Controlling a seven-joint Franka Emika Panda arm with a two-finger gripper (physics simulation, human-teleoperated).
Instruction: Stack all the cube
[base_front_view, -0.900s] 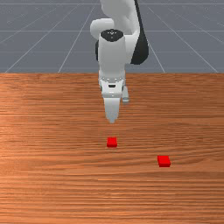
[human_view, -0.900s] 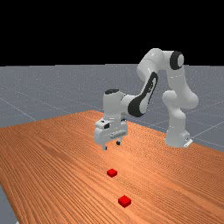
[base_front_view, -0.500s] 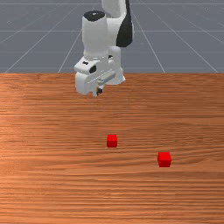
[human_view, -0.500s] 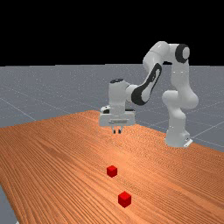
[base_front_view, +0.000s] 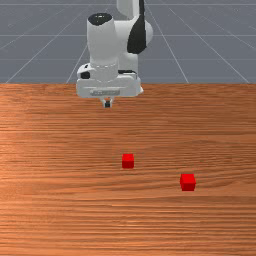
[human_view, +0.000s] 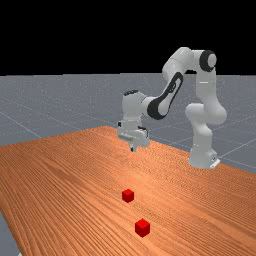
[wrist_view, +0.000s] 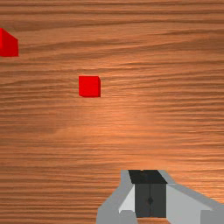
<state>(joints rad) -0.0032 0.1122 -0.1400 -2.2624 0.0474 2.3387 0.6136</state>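
My gripper (base_front_view: 107, 104) hangs high above the table, its fingers meeting with nothing between them. In the wrist view, the two dark pads of the gripper (wrist_view: 150, 192) touch each other. One red cube (base_front_view: 128, 161) rests on the wood, nearer the camera than the gripper and a little toward the front view's right. A second red cube (base_front_view: 188, 182) lies farther to the front view's right and nearer the camera. The two cubes stand apart. Neither touches the gripper.
Orange-brown tabletop (human_view: 65, 195) surrounds both cubes, with a wide gap of wood between them. The arm's base stands at the table's far edge, at the far view's right.
My hand has moved back, up and toward the front view's left, and has turned. The fingers, wide apart earlier, have shut. Both cubes stand taller above the wood than in the oldest pictures.
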